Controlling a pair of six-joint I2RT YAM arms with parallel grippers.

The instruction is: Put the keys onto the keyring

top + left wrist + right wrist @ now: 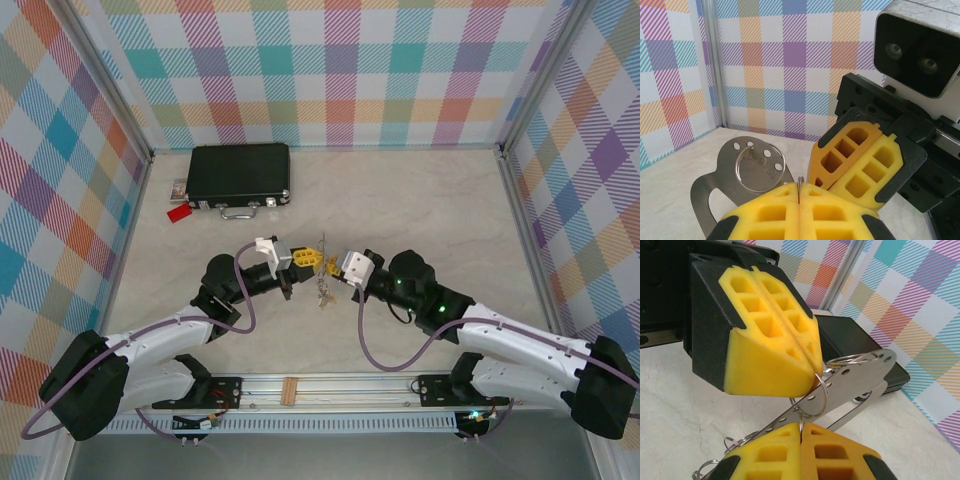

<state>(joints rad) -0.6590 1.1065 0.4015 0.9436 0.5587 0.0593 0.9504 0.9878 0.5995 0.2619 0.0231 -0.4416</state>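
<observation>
- Left tool (303,259) and right tool (331,265) meet tip to tip over the middle of the table (430,200), both closed.
- Keyring (824,390) is pinched between the yellow pads of both tools and threaded through a holed silver plate (860,370).
- Keys (323,291) dangle just below the tools.
- Black case (240,173) lies well apart, at the far left.
</observation>
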